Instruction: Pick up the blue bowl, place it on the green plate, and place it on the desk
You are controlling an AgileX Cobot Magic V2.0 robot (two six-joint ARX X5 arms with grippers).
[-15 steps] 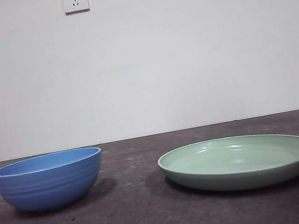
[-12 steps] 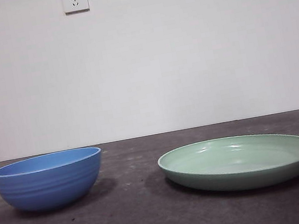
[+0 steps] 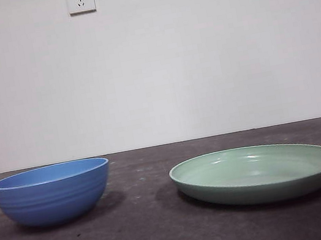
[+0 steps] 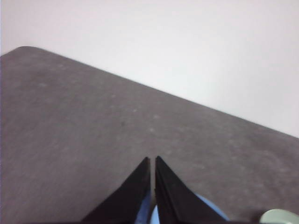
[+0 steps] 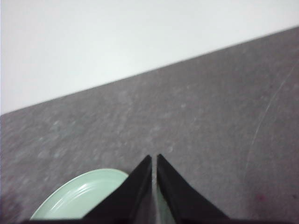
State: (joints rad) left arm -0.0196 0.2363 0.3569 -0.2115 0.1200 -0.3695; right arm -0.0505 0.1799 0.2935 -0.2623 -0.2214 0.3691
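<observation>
So far nothing is done: the ridged medium-blue round bowl (image 3: 53,193) sits on the dark matte counter (image 3: 149,234), well apart from the glossy mint-green shallow plate (image 3: 257,173). Left pincer (image 4: 153,161) and right pincer (image 5: 154,158) are pressed together, empty.
</observation>
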